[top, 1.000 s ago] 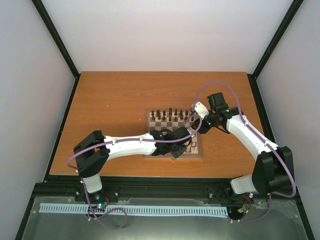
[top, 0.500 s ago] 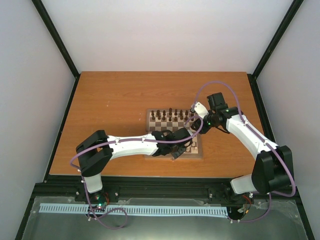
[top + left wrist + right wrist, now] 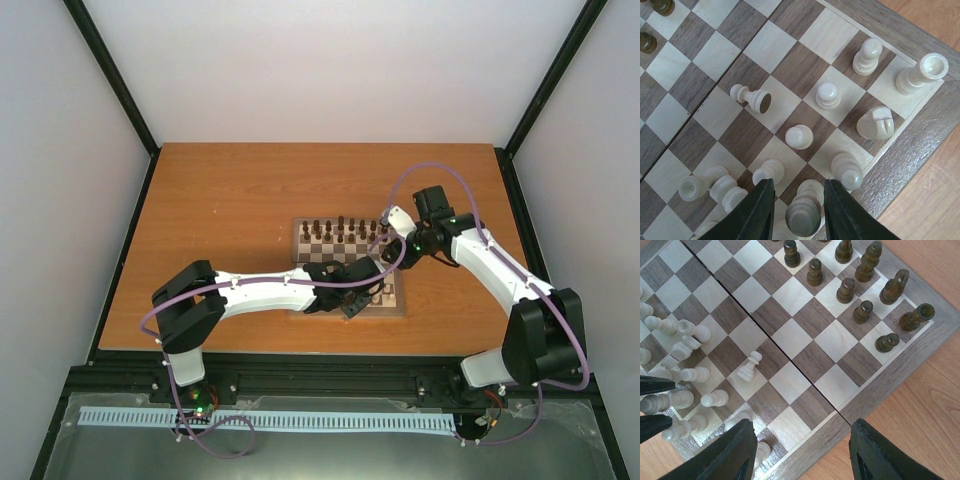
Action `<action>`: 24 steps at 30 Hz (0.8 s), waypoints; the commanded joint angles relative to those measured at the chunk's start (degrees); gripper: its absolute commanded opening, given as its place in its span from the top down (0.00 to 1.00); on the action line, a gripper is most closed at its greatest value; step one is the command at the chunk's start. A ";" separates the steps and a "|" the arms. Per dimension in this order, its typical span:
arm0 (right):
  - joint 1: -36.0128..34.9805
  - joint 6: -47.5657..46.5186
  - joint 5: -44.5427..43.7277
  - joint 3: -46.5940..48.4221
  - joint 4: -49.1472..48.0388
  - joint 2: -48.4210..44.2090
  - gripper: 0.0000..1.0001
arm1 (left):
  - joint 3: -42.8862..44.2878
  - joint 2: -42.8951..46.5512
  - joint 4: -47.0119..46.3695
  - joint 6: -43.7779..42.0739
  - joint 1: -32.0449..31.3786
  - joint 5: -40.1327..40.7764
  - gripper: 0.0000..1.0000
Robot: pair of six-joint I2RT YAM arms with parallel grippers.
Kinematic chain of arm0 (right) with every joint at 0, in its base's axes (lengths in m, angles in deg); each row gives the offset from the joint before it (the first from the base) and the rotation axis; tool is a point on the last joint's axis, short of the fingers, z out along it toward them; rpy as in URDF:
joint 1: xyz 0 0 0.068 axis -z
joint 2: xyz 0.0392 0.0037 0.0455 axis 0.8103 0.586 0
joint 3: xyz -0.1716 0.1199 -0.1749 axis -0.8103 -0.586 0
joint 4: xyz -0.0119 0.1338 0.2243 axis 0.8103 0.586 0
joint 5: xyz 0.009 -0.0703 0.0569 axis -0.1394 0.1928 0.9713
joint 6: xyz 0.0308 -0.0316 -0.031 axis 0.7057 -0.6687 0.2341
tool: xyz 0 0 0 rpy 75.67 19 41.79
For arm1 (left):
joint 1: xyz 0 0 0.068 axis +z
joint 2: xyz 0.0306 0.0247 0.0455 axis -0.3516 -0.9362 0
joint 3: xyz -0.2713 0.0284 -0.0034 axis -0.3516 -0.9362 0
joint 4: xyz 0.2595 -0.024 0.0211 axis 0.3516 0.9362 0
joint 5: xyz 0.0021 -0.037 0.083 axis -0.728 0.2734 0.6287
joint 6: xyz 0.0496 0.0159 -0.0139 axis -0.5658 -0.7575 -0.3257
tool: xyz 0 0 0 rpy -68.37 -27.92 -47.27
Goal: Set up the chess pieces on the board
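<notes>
The board (image 3: 404,302) lies mid-table with dark chess pieces (image 3: 862,311) standing in rows at its far end and cream chess pieces (image 3: 827,95) gathered at the near right corner. My left gripper (image 3: 798,184) hangs over that corner, its jaws either side of an upright cream piece (image 3: 803,215) with a small gap on each side. One cream pawn (image 3: 751,96) lies on its side on the squares. My right gripper (image 3: 802,427) hovers open over the board's right border, holding nothing.
A cream rook (image 3: 922,72), knight (image 3: 875,122) and bishop (image 3: 867,55) stand along the board's corner. Several cream pieces (image 3: 715,186) crowd left of the left fingers. Bare orange tabletop (image 3: 220,210) surrounds the board.
The left jaws have parted slightly from the cream piece between them. The left arm shifted a little. The right arm has stayed where it was.
</notes>
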 commanded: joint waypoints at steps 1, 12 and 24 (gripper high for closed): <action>0.47 -0.53 1.33 0.17 0.81 0.74 0.47 | 0.79 0.95 0.01 -0.51 -0.82 0.06 0.68; -0.76 -0.57 7.91 2.06 5.28 7.70 0.48 | 4.59 17.94 11.06 6.45 -0.76 7.00 0.51; -9.89 2.51 0.05 7.08 4.82 14.98 0.52 | -6.70 36.30 15.30 5.44 14.78 12.87 0.38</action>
